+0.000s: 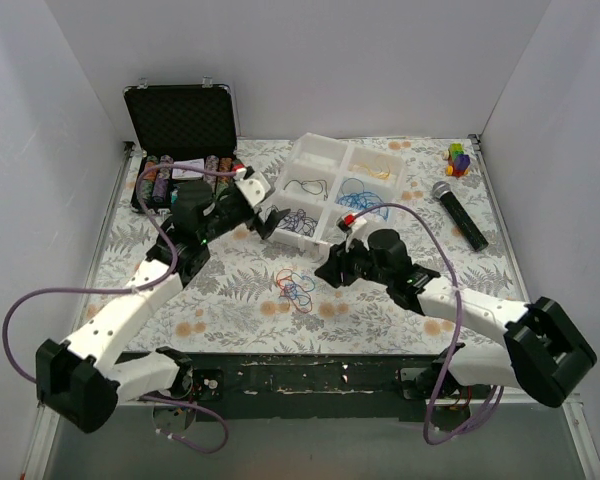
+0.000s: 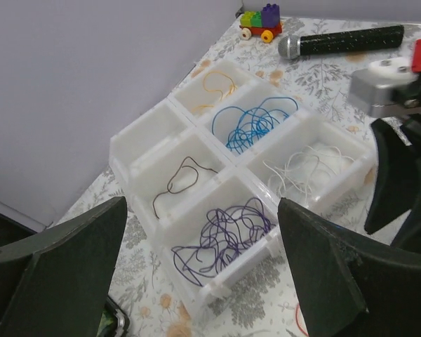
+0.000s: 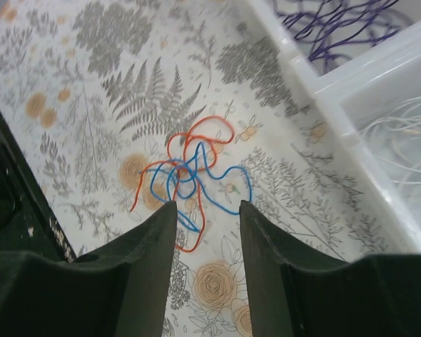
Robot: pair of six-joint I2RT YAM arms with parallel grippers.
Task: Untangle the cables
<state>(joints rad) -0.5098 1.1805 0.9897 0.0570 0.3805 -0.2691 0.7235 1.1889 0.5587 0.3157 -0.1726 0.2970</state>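
Observation:
A small tangle of red, orange and blue cables (image 1: 295, 288) lies on the flowered tablecloth in front of the white compartment tray (image 1: 310, 150). In the right wrist view the cables (image 3: 193, 172) lie just beyond the tips of my right gripper (image 3: 208, 207), which is open with only cloth and a few loose strands visible between its fingers; one strand runs past the left fingertip. My left gripper (image 2: 202, 210) is wide open and empty over the tray's near compartment, where loose purple cables (image 2: 224, 235) lie. Other compartments hold blue (image 2: 256, 123), white, dark and orange cables.
A black microphone (image 1: 460, 213) and a toy brick car (image 1: 459, 158) lie at the back right. An open black case (image 1: 180, 120) stands at the back left with small items inside it. White walls close in the table.

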